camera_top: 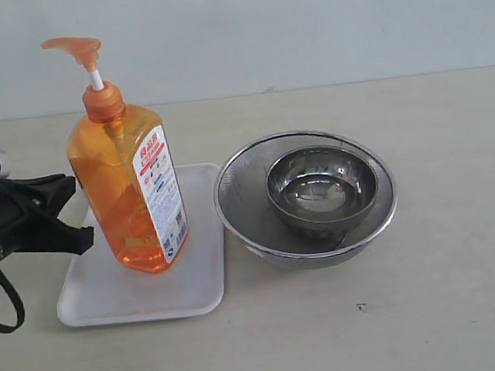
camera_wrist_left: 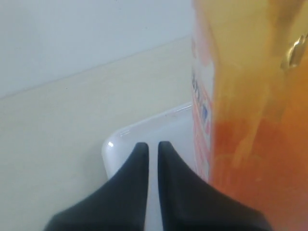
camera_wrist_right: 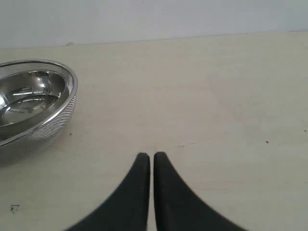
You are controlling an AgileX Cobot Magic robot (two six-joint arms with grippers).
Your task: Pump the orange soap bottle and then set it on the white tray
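The orange soap bottle [camera_top: 130,192] stands upright on the white tray [camera_top: 135,297], its orange pump head raised on the white stem. My left gripper [camera_top: 86,239] is at the tray's left edge, just left of the bottle and apart from it. In the left wrist view its fingers [camera_wrist_left: 153,144] are shut with only a thin slit and nothing between them. They hover over the tray [camera_wrist_left: 115,140], with the bottle [camera_wrist_left: 255,120] close beside them. My right gripper [camera_wrist_right: 151,155] is shut over bare table and does not show in the exterior view.
A steel mesh strainer [camera_top: 240,195] stands just right of the tray and holds a round steel bowl [camera_top: 322,187]. The right wrist view shows the strainer [camera_wrist_right: 53,120] and the bowl [camera_wrist_right: 29,91] well away from the right fingers. A pale wall backs the table.
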